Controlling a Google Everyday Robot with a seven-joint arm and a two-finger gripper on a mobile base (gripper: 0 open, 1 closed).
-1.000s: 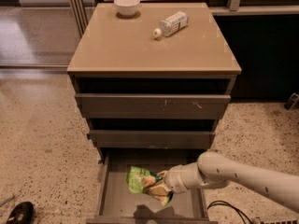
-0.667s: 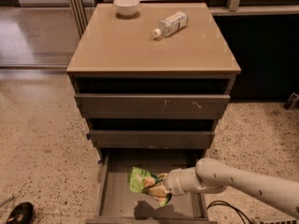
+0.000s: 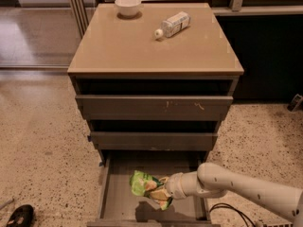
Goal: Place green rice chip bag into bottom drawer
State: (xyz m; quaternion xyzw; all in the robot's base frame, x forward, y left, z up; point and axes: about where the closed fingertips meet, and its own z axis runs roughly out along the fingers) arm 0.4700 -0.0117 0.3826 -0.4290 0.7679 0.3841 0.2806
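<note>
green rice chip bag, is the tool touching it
Touching. The camera view shows the tool clamped on the right end of the green rice chip bag, holding it over the bottom drawer.

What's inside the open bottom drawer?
Only the grey floor of the bottom drawer shows. The pincer holds the green rice chip bag over it, hiding the patch of floor beneath.

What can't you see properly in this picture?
Camera view:
- End effector, over the bottom drawer: mostly hidden by the bag.
- Bottom drawer's front: cut off by the picture's lower edge.
- Bottle: label too small to read.
- Top drawer: inside lost in shadow.
</note>
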